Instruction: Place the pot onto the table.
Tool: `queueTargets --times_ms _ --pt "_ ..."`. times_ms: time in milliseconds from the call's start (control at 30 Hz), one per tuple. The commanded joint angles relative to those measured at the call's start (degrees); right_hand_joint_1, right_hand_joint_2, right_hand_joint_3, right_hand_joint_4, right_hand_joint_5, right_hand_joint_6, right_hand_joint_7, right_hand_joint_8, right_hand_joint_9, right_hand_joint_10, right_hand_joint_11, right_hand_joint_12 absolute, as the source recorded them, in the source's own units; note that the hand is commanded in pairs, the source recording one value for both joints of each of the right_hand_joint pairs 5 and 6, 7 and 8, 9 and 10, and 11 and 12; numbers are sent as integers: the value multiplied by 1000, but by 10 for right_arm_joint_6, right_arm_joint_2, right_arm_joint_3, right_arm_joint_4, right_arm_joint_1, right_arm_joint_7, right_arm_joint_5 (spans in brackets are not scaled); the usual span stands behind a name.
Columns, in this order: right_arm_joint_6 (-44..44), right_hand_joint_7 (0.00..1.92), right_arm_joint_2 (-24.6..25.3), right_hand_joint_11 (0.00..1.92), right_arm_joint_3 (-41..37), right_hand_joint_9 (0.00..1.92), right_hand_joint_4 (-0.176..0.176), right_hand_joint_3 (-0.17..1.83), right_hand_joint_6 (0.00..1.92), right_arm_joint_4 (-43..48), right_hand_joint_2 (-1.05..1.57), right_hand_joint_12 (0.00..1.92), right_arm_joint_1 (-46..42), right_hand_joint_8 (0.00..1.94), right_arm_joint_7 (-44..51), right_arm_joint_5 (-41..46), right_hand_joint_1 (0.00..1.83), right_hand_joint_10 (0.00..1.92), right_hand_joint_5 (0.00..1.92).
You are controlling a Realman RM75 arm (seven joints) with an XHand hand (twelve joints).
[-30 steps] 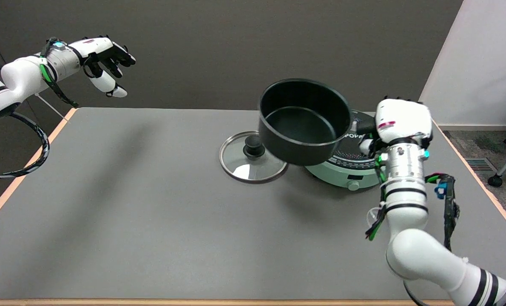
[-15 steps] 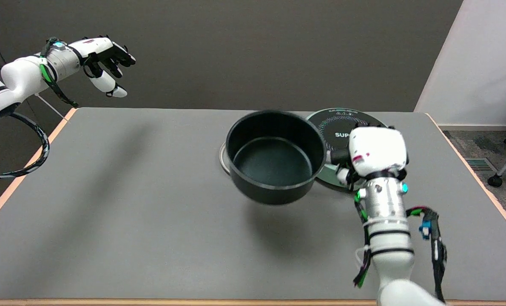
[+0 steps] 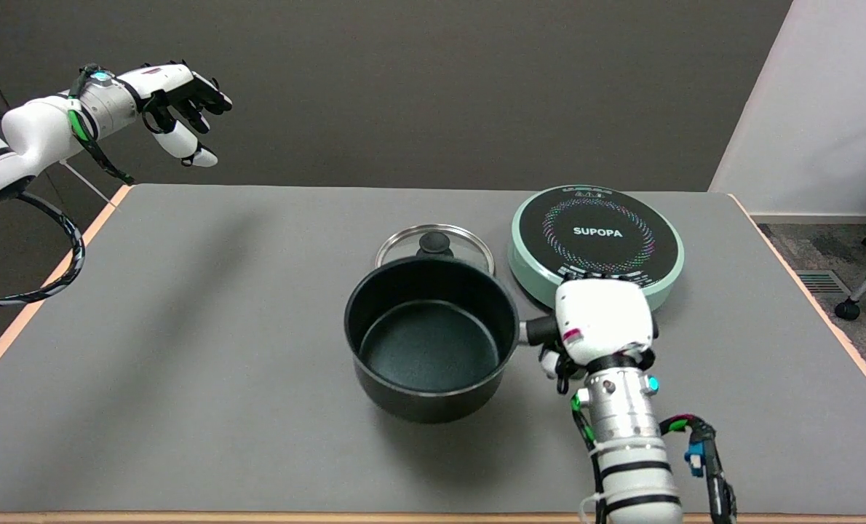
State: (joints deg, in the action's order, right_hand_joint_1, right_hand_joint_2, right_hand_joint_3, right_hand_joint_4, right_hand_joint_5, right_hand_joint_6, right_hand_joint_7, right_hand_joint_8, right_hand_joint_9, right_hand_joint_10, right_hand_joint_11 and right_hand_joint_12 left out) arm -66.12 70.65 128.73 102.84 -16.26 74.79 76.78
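- Pot (image 3: 430,336) off the cooker (image 3: 596,240), in front of the lid (image 3: 434,245), low over or on the table (image 3: 185,349).
- Right hand (image 3: 602,322) grips its handle; fingers hidden.
- Left: confirm touchdown, release.

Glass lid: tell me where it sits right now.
In the head view the glass lid lies flat on the table, just behind the black pot and immediately left of the round green cooker.
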Motion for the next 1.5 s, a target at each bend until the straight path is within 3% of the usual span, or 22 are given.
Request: queueTargets --times_ms 33,833,1300,1433,1500 --pt "7 1787 52 1787 34 1787 -81 1386 1787 -43 880 1787 -21 1787 -8 -7 1188 1787 1787" --pt "-3 1796 36 1796 22 1796 -80 1349 1796 -142 932 1796 52 1796 -63 -10 1173 1796 1796" --pt "-13 1809 37 1809 24 1809 -77 1284 1809 -175 1002 1809 50 1809 -75 -32 1150 1809 1809" --pt "-13 1623 39 1623 24 1623 -115 1264 1623 -176 928 1623 41 1623 -74 -35 1133 1623 1623" --pt "-13 1442 39 1442 24 1442 -105 1404 1442 -174 811 1442 37 1442 -72 -36 1128 1442 1442"
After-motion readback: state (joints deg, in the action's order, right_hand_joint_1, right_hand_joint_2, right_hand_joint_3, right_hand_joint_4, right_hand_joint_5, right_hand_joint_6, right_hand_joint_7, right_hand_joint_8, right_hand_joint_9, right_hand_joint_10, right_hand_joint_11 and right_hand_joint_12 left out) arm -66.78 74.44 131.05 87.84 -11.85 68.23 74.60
